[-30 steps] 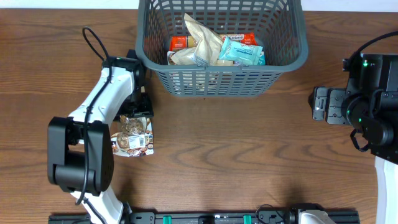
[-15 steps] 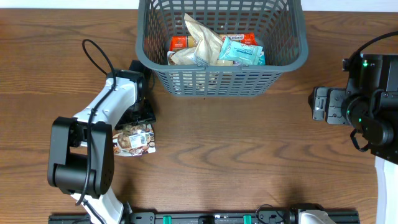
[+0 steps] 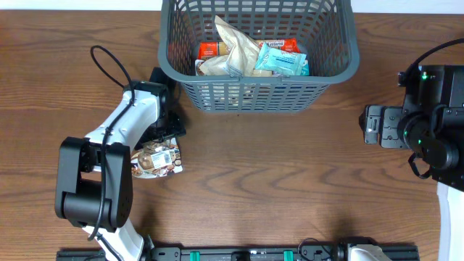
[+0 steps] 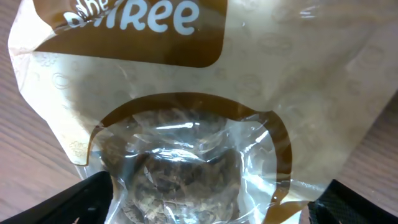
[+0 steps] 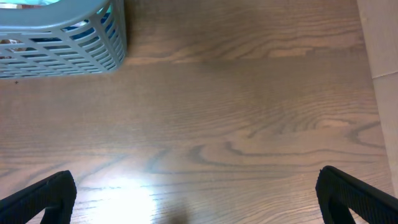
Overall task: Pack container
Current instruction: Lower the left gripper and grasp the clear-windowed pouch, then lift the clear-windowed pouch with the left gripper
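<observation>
The container (image 3: 258,96), a large dark grey lattice basket, stands at the back centre and holds several snack packets (image 3: 250,56). A tan snack packet with a clear window (image 3: 158,161) lies on the table left of and in front of it. My left gripper (image 3: 165,138) is low over this packet's far end. In the left wrist view the packet (image 4: 205,118) fills the frame, and the left gripper (image 4: 208,208) has its fingers spread wide on either side of it. My right gripper (image 3: 368,125) is open and empty over bare wood at the right; its wrist view (image 5: 196,199) shows only table between the fingers.
The container's corner (image 5: 68,43) shows at the top left of the right wrist view. The wooden table (image 3: 290,181) stretches in front of the container. A pale surface edge (image 5: 382,37) borders the right wrist view on the right.
My left gripper has come down slightly, and the tan packet under it has turned a little and slid slightly to the right. The right arm has barely moved.
</observation>
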Motion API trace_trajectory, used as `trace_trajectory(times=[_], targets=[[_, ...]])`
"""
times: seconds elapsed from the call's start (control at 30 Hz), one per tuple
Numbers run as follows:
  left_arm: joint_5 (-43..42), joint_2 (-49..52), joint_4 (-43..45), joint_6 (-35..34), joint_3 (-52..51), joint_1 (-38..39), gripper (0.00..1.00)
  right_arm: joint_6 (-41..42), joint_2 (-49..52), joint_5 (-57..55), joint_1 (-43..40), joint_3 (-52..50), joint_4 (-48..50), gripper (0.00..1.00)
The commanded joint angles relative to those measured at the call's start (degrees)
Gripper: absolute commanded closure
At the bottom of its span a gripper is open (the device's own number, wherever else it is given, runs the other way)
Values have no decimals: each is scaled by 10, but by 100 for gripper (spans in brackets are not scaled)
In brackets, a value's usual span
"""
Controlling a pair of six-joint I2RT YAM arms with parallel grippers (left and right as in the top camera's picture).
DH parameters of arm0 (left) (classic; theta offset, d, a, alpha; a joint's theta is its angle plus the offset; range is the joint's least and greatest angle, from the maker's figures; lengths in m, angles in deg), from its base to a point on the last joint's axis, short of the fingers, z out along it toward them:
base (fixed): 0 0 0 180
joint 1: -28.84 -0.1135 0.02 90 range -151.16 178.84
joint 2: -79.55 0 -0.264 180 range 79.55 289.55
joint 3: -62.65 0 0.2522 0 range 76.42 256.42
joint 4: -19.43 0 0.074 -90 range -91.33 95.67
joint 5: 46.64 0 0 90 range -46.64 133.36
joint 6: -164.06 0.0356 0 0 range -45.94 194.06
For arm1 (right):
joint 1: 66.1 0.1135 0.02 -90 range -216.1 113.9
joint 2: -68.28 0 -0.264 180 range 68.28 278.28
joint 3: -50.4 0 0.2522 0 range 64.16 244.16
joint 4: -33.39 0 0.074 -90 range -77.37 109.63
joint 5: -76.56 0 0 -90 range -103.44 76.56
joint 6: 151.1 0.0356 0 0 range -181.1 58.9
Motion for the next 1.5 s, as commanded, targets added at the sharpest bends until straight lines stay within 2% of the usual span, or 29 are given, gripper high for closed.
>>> trace_trajectory(times=[0.0, 0.3, 0.67, 0.77, 1.0, 1.47], targets=[[2, -5, -9, -44, -10, 1, 6, -1, 0, 2, -5, -2, -1, 1], [2, -5, -19, -111, -10, -10, 2, -1, 0, 2, -5, -2, -2, 1], [2, -5, -32, -110, -9, -13, 1, -1, 0, 2, -5, -2, -2, 1], [4, -6, -49, -75, 2, -13, 1, -1, 0, 2, -5, -2, -2, 1], [70, -32, -93, -68, 33, -14, 1, -1, 0, 2, -5, -2, -2, 1], [77, -70, -70, -133, 32, -21, 1, -1, 0, 2, -5, -2, -8, 1]])
